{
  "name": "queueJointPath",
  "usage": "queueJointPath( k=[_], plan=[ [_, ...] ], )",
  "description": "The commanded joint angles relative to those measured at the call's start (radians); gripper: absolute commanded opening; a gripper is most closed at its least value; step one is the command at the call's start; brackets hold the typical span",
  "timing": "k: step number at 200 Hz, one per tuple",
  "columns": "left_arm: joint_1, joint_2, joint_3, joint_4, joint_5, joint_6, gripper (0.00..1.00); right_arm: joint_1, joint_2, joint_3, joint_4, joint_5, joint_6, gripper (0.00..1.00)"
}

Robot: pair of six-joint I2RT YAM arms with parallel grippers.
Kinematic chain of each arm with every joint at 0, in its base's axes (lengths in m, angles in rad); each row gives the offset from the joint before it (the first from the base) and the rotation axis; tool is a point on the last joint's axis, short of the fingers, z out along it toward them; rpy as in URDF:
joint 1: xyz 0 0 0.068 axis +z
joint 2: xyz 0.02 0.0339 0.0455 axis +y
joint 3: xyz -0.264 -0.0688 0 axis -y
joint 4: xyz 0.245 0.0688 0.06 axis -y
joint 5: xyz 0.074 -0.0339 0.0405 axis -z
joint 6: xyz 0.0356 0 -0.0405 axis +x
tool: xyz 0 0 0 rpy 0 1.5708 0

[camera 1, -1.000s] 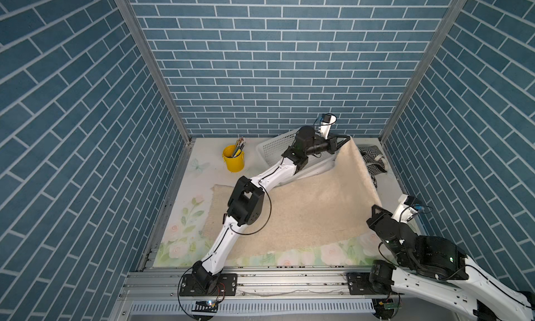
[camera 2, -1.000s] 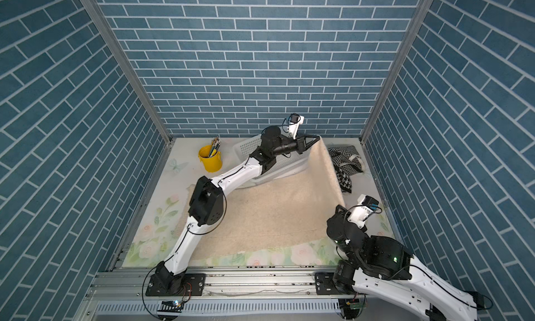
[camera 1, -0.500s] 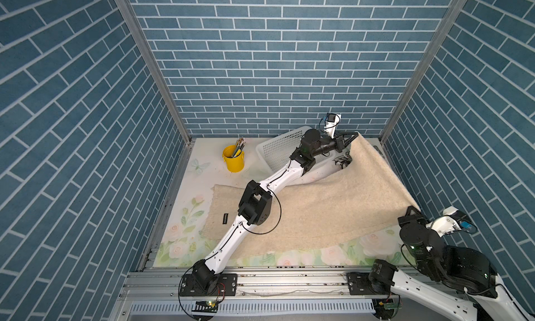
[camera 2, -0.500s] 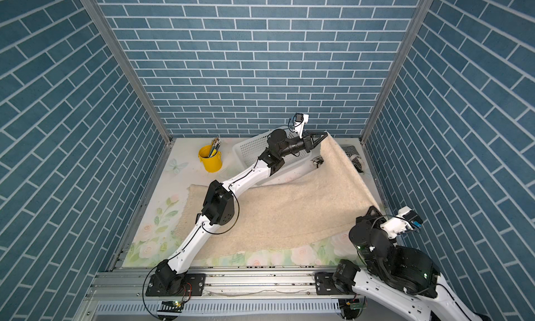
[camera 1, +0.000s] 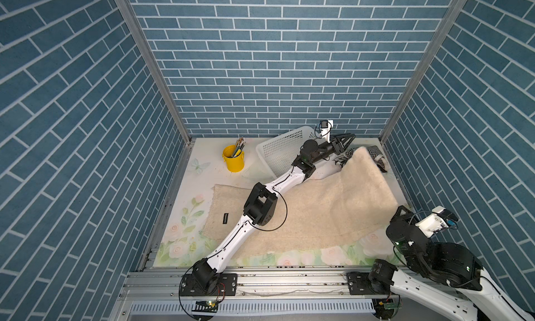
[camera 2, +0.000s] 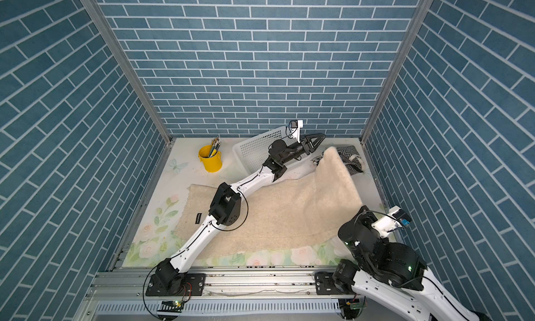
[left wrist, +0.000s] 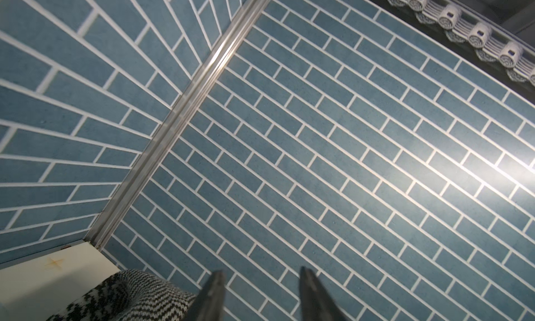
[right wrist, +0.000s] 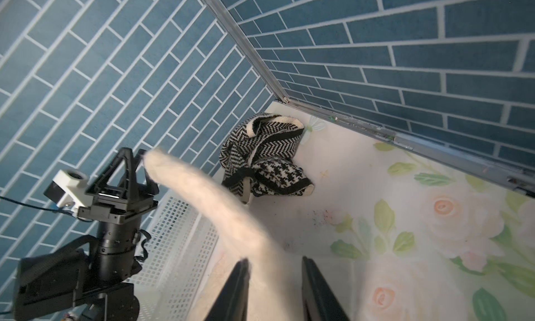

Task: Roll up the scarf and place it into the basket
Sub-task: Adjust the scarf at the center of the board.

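The scarf (camera 1: 333, 212) is a large beige cloth spread across most of the table's front in both top views; its far corner (camera 2: 330, 157) stands raised and blurred. My left gripper (camera 1: 344, 141) hovers beside that corner at the back, over the white basket's (camera 1: 278, 151) right end, open and empty, fingers apart (left wrist: 260, 271) against the brick wall. My right gripper (right wrist: 275, 263) is open at the front right; the scarf's blurred edge (right wrist: 220, 206) runs through the gap between its fingers. The right arm (camera 1: 411, 235) stands by the scarf's near right edge.
A black-and-white knit cloth (camera 1: 376, 157) lies bunched in the back right corner (right wrist: 260, 160). A yellow bucket (camera 1: 234, 160) with brushes stands left of the basket. Brick walls close in on three sides. The left arm (camera 1: 260, 206) stretches across the scarf.
Both grippers have gone from shut to open and let go of the scarf. The right arm drew back to the front right, and the lifted right side of the scarf is sagging.
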Motion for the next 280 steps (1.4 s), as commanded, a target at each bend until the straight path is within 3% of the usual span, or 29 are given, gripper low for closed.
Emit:
queueJointPath(
  k=[1,17,34,42,50,61,71,81,95,115,137,157,164,172,198,225,252,280],
  plan=[
    [0.031,-0.034,0.048,0.165,-0.047,-0.061,0.95,-0.005,0.025,-0.005,-0.030,-0.011,0.017,0.48],
    [0.077,-0.119,0.001,0.230,-0.015,-0.121,1.00,-0.005,0.056,0.014,0.001,-0.004,-0.039,0.51],
    [0.147,-0.273,-0.185,0.328,0.081,-0.229,1.00,-0.004,0.084,0.033,0.125,0.000,-0.218,0.55],
    [0.184,-0.383,-0.363,0.410,0.123,-0.274,1.00,-0.004,0.091,0.023,0.260,-0.013,-0.385,0.56],
    [0.222,-0.529,-0.626,0.485,0.139,-0.305,1.00,-0.004,0.098,0.003,0.397,-0.051,-0.532,0.56],
    [0.274,-0.759,-0.989,0.498,0.109,-0.220,1.00,-0.005,0.116,-0.032,0.594,-0.131,-0.721,0.57],
    [0.319,-0.995,-1.258,0.363,0.060,-0.074,1.00,-0.010,0.152,-0.058,0.711,-0.201,-0.805,0.57],
    [0.353,-1.211,-1.415,0.108,-0.045,0.089,1.00,-0.015,0.206,-0.074,0.821,-0.300,-0.908,0.57],
    [0.367,-1.448,-1.504,-0.312,-0.258,0.266,1.00,-0.023,0.308,-0.067,0.916,-0.426,-0.988,0.57],
    [0.399,-1.637,-1.532,-0.759,-0.527,0.284,1.00,-0.038,0.467,-0.049,1.054,-0.674,-1.114,0.58],
    [0.477,-1.714,-1.539,-1.152,-0.702,0.209,1.00,-0.045,0.680,0.018,1.142,-1.000,-1.225,0.59],
    [0.622,-1.718,-1.596,-1.326,-0.616,0.133,0.94,-0.029,0.879,0.100,1.173,-1.255,-1.309,0.58],
    [0.661,-1.705,-1.621,-1.348,-0.572,0.127,0.84,-0.002,0.935,0.126,1.173,-1.278,-1.341,0.58],
    [0.693,-1.688,-1.643,-1.375,-0.554,0.112,0.80,0.030,0.995,0.159,1.168,-1.307,-1.393,0.58],
    [0.822,-1.653,-1.695,-1.449,-0.532,0.050,0.81,0.109,1.159,0.250,1.158,-1.384,-1.484,0.58],
    [0.958,-1.652,-1.770,-1.440,-0.433,0.053,0.86,0.165,1.320,0.381,1.093,-1.419,-1.555,0.58],
    [0.979,-1.613,-1.813,-1.513,-0.420,0.059,0.89,0.184,1.395,0.438,1.079,-1.401,-1.580,0.58],
    [0.978,-1.676,-1.924,-1.560,-0.453,0.004,0.81,0.176,1.390,0.414,1.103,-1.349,-1.556,0.58]
  ],
)
